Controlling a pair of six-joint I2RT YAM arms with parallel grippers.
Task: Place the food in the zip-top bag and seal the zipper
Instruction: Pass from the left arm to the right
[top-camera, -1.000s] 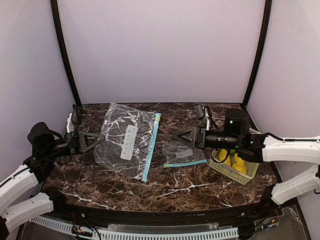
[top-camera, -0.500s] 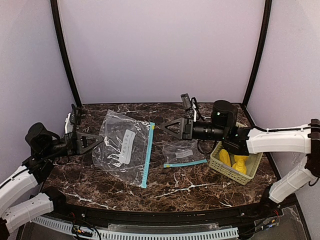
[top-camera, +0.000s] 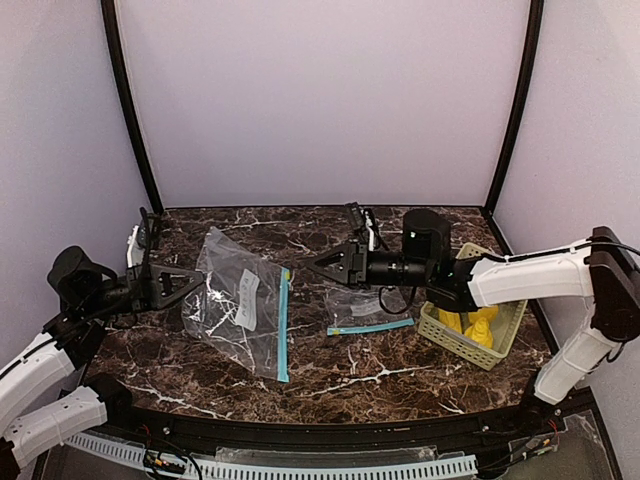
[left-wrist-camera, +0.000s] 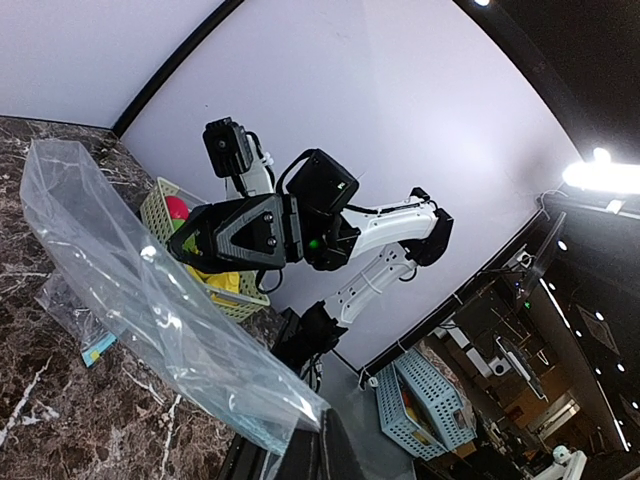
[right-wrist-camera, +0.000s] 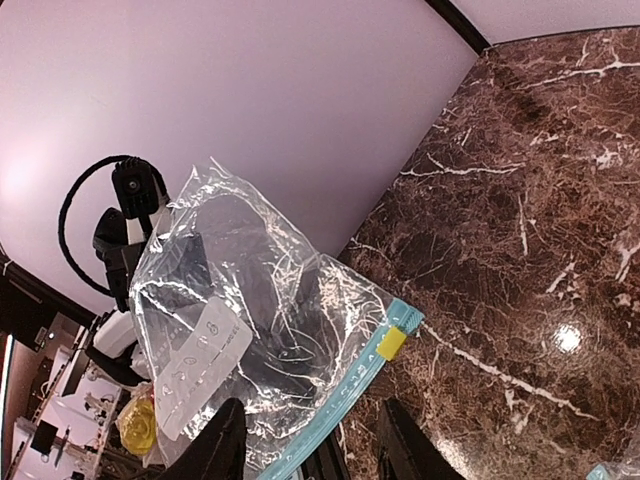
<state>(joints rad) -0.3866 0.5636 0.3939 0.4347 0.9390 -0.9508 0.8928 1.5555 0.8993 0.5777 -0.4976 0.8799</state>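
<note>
Here, glossy yellow toy pieces and a round red ball, heaped in a pale green slatted basket at the right of the brown marbled tabletop. Left of centre, a clear, crinkled zip-top bag, partly lifted, long axis near to far. Teal zipper strip facing right, with a yellow slider. Pinched on its opposite edge by the left fingers. Zipper edge seen between the spread right fingers; contact unclear. Between bag and basket, a smaller flat bag.

Most glossy toy fruits are hidden inside the pale green slatted basket; the left gripper's jaws on the clear zip-top bag are cropped.
</note>
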